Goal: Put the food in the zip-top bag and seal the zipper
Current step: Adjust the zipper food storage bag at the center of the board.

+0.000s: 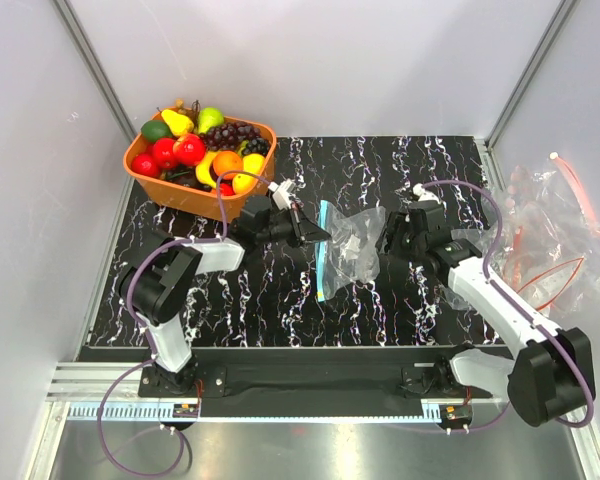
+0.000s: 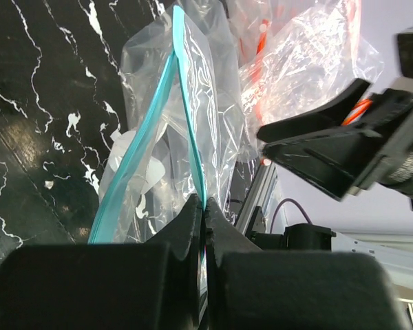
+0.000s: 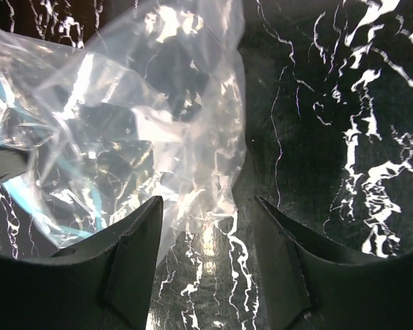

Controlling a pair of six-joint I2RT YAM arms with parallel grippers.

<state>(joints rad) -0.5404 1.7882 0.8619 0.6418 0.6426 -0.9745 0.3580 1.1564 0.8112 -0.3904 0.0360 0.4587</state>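
The clear zip-top bag [image 1: 352, 243] hangs crumpled over mid-table, its light blue zipper [image 1: 323, 262] along its left edge. My left gripper [image 1: 312, 232] is shut on the zipper; in the left wrist view the gripper [image 2: 205, 206] pinches one blue lip [image 2: 193, 137] while the other lip bows away, so the mouth gapes. My right gripper [image 1: 392, 236] is open just right of the bag; in its wrist view the gripper [image 3: 208, 206] has the bag [image 3: 144, 117] at its left finger. The food sits in the orange basket [image 1: 185, 194]: several red fruits [image 1: 177, 152], an orange one [image 1: 227, 162], some yellow ones [image 1: 251, 163].
The basket at the back left also holds purple grapes [image 1: 236, 133], a green pear and a lime. A pile of clear bags with red-orange strips [image 1: 548, 235] lies off the table's right edge. White walls stand at the left, back and right.
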